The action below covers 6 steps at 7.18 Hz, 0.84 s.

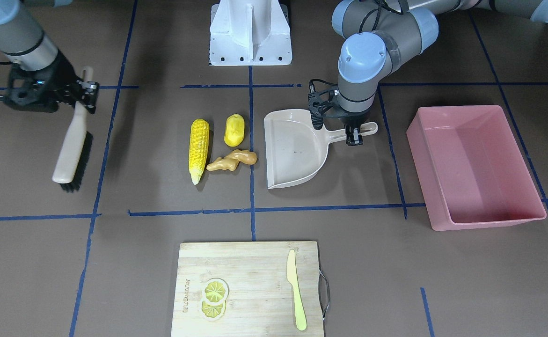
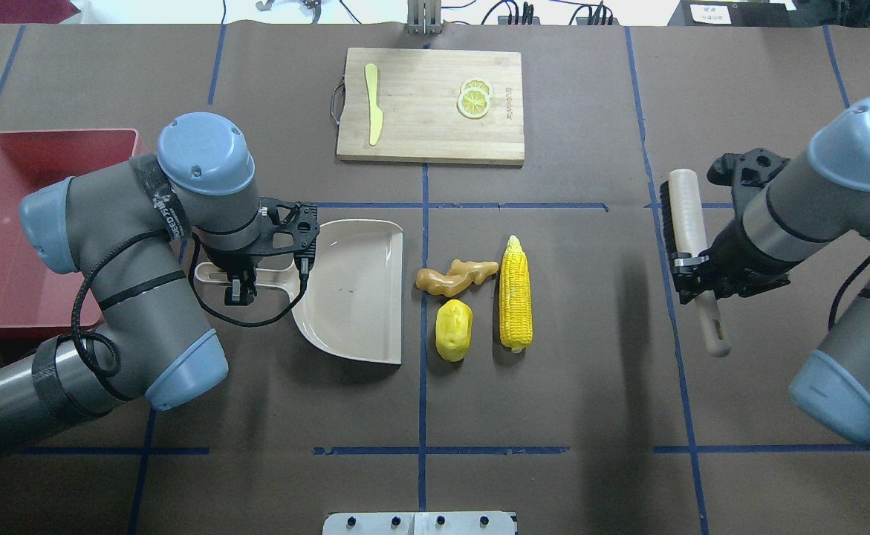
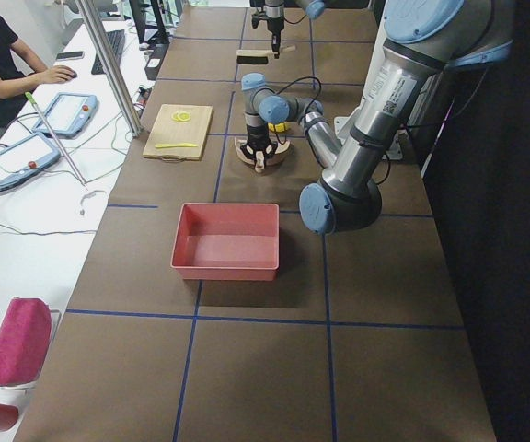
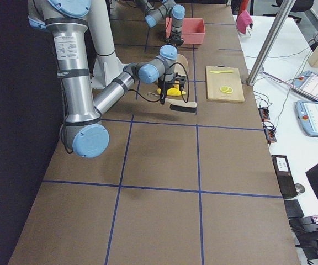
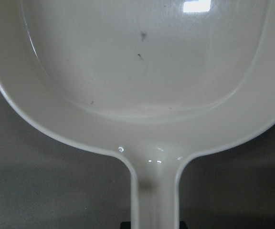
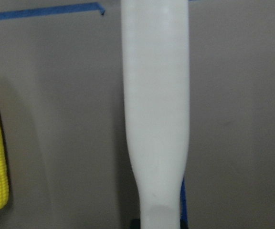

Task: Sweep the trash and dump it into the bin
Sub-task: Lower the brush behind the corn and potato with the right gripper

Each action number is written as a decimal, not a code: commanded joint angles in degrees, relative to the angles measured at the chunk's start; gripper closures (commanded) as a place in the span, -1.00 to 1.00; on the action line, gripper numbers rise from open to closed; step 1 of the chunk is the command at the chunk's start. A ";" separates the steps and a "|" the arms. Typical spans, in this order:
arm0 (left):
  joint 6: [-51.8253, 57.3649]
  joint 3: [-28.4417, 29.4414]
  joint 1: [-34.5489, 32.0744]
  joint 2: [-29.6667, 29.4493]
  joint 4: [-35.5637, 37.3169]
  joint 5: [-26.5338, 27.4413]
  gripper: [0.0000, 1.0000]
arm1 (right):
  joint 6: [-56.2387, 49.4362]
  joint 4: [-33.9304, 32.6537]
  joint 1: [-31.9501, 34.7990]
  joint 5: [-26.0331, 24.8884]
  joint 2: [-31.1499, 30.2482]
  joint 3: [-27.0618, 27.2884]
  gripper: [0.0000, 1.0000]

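The trash lies mid-table: a corn cob (image 2: 515,297), a yellow potato-like piece (image 2: 454,329) and a tan ginger root (image 2: 455,275), also in the front-facing view as the corn (image 1: 199,147), the potato piece (image 1: 234,130) and the ginger (image 1: 234,159). A beige dustpan (image 2: 353,290) lies just left of them, mouth toward them. My left gripper (image 2: 240,286) is shut on its handle (image 5: 155,191). The pink bin (image 2: 4,245) stands at the far left, empty. My right gripper (image 2: 691,271) is shut on the handle of a brush (image 2: 687,215), right of the corn.
A wooden cutting board (image 2: 431,141) at the far side carries a pale yellow knife (image 2: 372,111) and lemon slices (image 2: 474,99). The robot's white base (image 1: 250,32) is at the near side. Blue tape lines cross the brown table.
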 commanded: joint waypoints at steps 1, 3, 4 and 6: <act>-0.03 0.23 0.19 -0.35 0.03 0.00 1.00 | 1.99 -8.69 -5.96 -2.97 7.07 -0.04 1.00; 0.06 0.32 0.20 -0.53 -0.06 0.00 1.00 | 7.62 -8.55 -10.45 -6.25 7.36 -0.30 1.00; 0.06 0.32 0.28 -0.53 -0.06 0.00 1.00 | 7.64 -8.46 -12.64 -6.16 7.44 -1.17 1.00; 0.06 0.41 0.55 -1.32 -0.06 -0.08 1.00 | 8.59 -6.97 -15.90 -6.25 8.58 -2.66 1.00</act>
